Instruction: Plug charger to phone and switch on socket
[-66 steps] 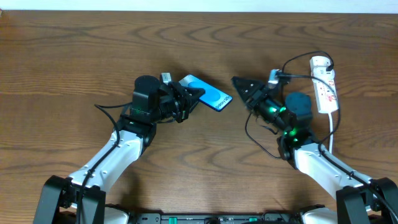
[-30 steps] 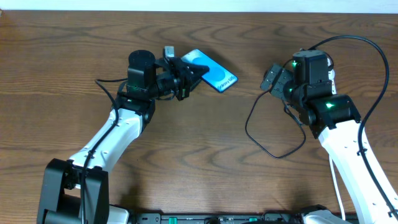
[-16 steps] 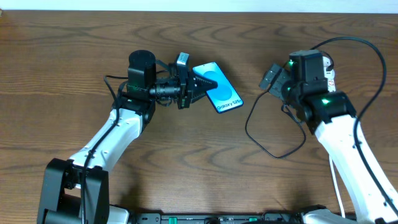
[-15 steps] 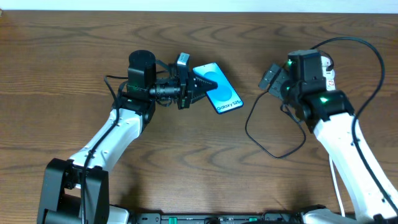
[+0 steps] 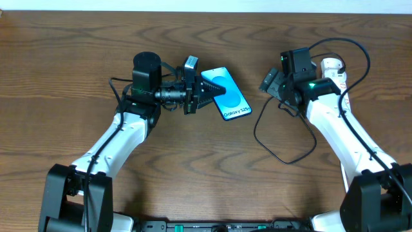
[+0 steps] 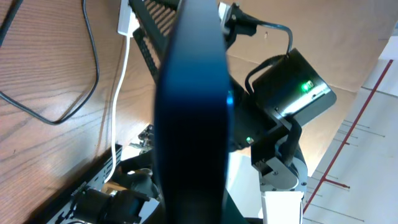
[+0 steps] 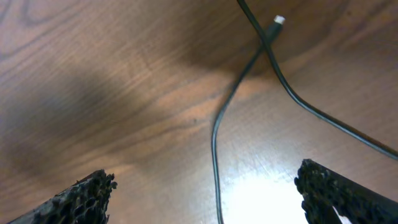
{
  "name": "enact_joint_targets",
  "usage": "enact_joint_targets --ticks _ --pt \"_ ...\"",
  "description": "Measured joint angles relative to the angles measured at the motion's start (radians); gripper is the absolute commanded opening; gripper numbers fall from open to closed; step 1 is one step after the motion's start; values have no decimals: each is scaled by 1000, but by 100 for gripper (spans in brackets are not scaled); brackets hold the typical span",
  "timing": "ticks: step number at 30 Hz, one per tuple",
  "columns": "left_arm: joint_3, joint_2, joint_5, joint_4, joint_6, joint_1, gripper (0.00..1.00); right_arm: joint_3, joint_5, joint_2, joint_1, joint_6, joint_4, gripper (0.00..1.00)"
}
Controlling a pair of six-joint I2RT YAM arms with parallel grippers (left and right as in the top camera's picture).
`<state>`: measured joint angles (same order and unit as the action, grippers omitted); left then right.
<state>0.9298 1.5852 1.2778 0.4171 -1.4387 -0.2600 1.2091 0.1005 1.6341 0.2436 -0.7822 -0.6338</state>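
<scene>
So the left end effector (image 5: 201,96) is clamped on the phone (image 5: 226,95), which sticks out toward 3 o'clock, screen up, near bench (image 5: 77,51) centre. The right end effector (image 7: 205,177) is spread wide apart with nothing in it, over the charger (image 7: 214,134) cable lying loose. The power strip (image 5: 333,69) sits around 2 o'clock.

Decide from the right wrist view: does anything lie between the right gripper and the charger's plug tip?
Nothing visible does. The right gripper hangs open over the table, and the plug tip lies ahead of it on the bare surface. Only the charger itself, its own cable, crosses close beside the tip.
</scene>
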Motion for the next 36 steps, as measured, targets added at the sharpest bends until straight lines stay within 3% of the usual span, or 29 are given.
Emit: enact_joint_targets --ticks 18,36 --pt "0 0 -27 0 7 0 8 84 106 127 0 -3 45 90" --pt "0 0 -58 0 8 0 7 84 196 174 0 -29 -19 90"
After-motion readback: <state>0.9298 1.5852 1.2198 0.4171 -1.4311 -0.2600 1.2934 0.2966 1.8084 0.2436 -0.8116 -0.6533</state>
